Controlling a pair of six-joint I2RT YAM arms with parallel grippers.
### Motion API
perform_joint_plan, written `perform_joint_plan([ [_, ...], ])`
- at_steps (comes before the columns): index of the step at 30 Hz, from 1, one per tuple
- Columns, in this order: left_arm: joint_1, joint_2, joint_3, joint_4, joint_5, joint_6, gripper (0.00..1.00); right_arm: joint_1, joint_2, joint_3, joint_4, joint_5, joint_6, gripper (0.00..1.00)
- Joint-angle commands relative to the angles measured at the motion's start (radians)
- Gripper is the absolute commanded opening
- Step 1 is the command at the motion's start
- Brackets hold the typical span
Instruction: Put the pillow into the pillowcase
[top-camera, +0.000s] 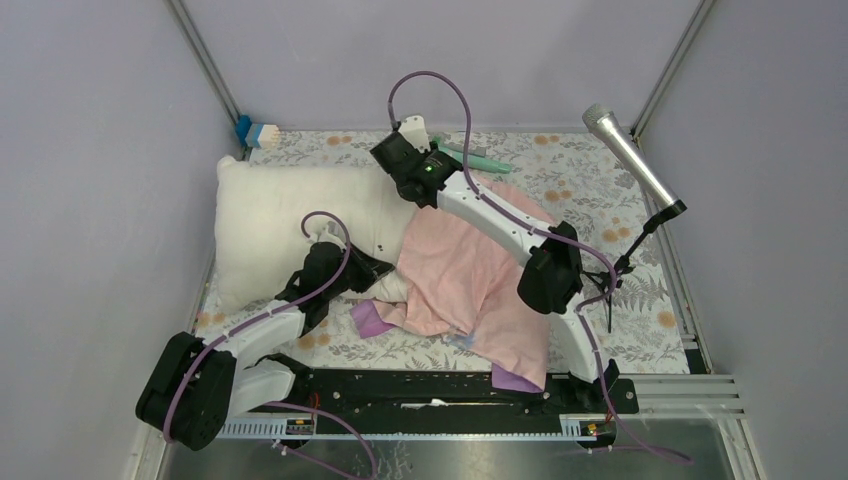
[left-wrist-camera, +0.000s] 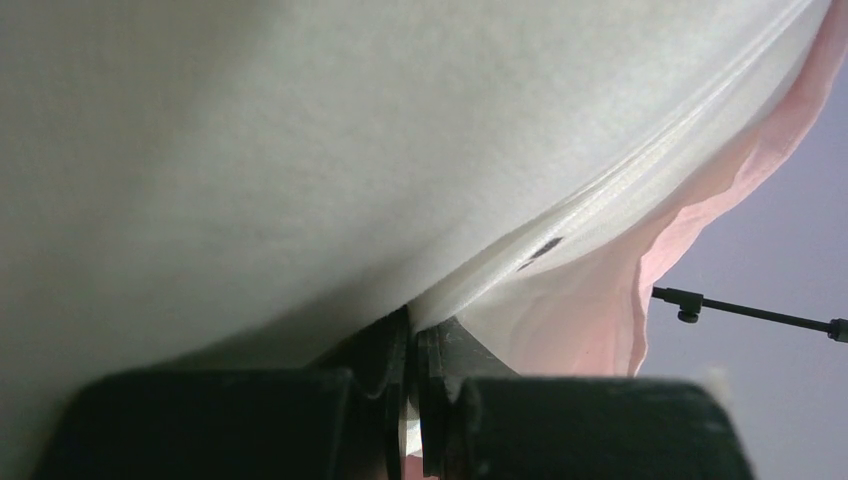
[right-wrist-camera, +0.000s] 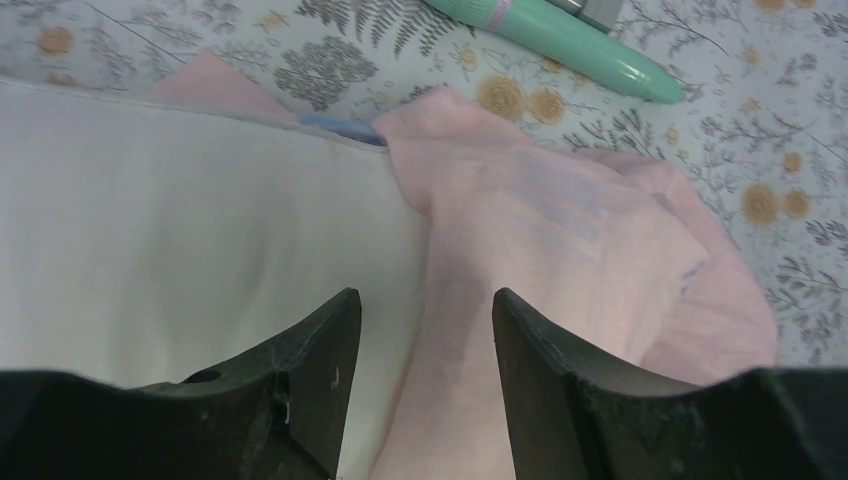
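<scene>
Low in the overhead frame the left claw (top-camera: 380, 268) lies where the pillow (top-camera: 270, 215) meets the pillowcase (top-camera: 470, 270). Its wrist view shows the jaws pressed shut on a fold of the pillow's cream edge, with pink cloth hanging just beyond. The pillowcase sprawls across the centre and lower right of the frame, purple lining (top-camera: 370, 320) peeking out at its near edge, and it overlaps the pillow's right end. The rest of the pillow lies bare at centre left on the floral cloth (top-camera: 570, 165) covering the worktop. Faint blue print (right-wrist-camera: 560, 200) shows through the pink fabric, too blurred to read. Higher up, the right claw (top-camera: 392, 158) hovers with jaws well apart, holding nothing, over the line between pillow and pillowcase. Beyond it lie a teal tube (top-camera: 480, 160), a microphone (top-camera: 630, 155) on a stand at upper right, and a blue-and-white object (top-camera: 262, 133) at upper left.
</scene>
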Motion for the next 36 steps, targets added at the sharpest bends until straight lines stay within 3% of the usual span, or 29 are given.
perform_joint_plan([
  [1, -0.02, 0.028, -0.03, -0.183, 0.056, 0.023, 0.0, -0.031, -0.004, 0.036, -0.087, 0.066, -0.009, 0.56],
  [9, -0.02, 0.028, -0.043, -0.18, 0.068, 0.04, 0.0, -0.04, 0.084, 0.176, -0.139, 0.07, -0.037, 0.35],
  [15, -0.02, -0.017, -0.062, -0.189, 0.059, 0.045, 0.0, -0.039, 0.172, 0.367, -0.165, -0.009, -0.093, 0.0],
  [19, -0.021, -0.021, -0.066, -0.183, 0.065, 0.045, 0.0, -0.003, 0.156, 0.385, -0.095, -0.165, -0.093, 0.0],
  [26, -0.093, -0.01, -0.026, -0.143, 0.017, -0.004, 0.0, 0.114, 0.112, 0.394, 0.182, -0.492, 0.001, 0.0],
  [31, -0.134, 0.055, 0.029, -0.084, 0.003, -0.062, 0.0, 0.153, 0.094, 0.408, 0.277, -0.595, 0.018, 0.0],
  [36, -0.118, 0.02, 0.079, -0.037, -0.07, -0.2, 0.0, 0.15, 0.06, 0.384, 0.292, -0.637, 0.015, 0.0],
])
